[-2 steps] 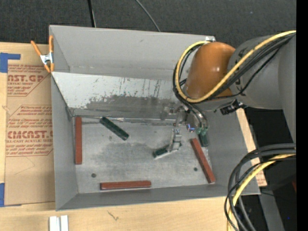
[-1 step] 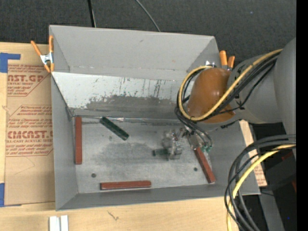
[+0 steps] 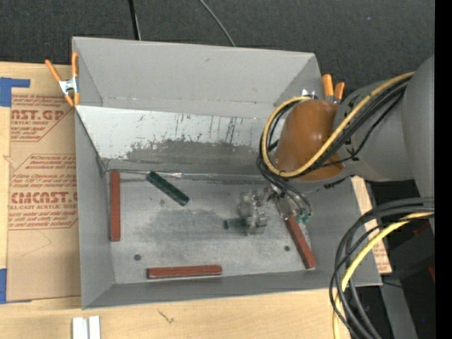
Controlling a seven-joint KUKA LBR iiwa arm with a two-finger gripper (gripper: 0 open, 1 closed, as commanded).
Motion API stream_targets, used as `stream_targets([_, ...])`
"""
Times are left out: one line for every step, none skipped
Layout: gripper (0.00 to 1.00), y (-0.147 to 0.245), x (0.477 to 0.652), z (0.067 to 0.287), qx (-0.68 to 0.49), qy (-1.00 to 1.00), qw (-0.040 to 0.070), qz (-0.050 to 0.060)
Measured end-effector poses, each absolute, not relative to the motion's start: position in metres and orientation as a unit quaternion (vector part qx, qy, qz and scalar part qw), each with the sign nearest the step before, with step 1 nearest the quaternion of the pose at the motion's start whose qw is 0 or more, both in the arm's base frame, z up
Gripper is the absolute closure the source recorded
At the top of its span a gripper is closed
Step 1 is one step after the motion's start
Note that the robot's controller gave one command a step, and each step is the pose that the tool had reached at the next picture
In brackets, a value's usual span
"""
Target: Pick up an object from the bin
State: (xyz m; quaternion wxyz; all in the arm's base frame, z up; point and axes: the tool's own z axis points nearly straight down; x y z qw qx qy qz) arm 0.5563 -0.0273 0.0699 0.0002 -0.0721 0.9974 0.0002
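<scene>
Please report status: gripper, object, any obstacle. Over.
Gripper low over bin floor, right of centre. Small dark object just beside it. Red-brown bar close, view's right.

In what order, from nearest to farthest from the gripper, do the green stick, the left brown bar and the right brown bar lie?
1. right brown bar: slanted on the floor, just right of the gripper.
2. green stick: toward the back, left of the middle.
3. left brown bar: along the left wall.
</scene>
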Motion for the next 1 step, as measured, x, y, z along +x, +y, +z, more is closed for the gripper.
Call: stream_targets([1.0, -0.0353, 0.5627, 0.2125, -0.067, 0.998, 0.002, 0.0])
